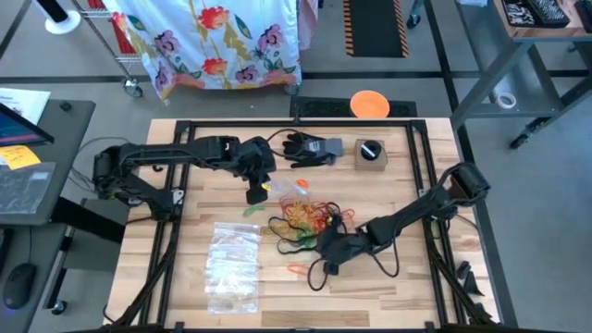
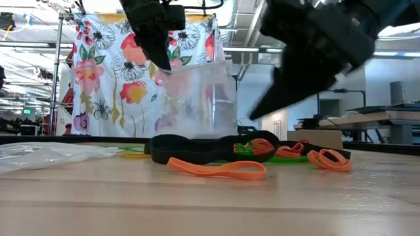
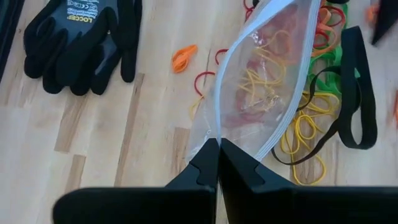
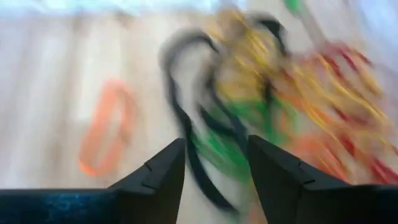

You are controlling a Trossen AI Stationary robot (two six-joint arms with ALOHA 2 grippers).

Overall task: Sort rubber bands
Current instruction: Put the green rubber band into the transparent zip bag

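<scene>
Looking across the tabletop point(image 1: 388, 287), we see the left arm reaching in from the left and the right arm from the right, both over the middle. The stack of clear plastic bags point(image 1: 231, 264) lies near the front left, the black glove point(image 3: 81, 40) well toward the back. One clear bag point(image 3: 267, 81), still empty, hangs from the left pincer point(image 3: 219, 149), which is clenched on the bag's edge and holds it up just beside the pile. The rubber bands point(image 1: 310, 222) sit in a tangled heap at the tabletop's centre: yellow, red, green, orange, with long black loops running through them. A few orange strays point(image 2: 216, 170) lie apart toward the front. The right pincer point(image 4: 214, 165) is released, fingers spread, low over the heap's near edge, grasping nothing.

We judge the risk to be the tangle: closing here could catch a black loop with green and yellow together, dragging mixed colours. The hanging bag's mouth looks narrow, so a drop could miss.
</scene>
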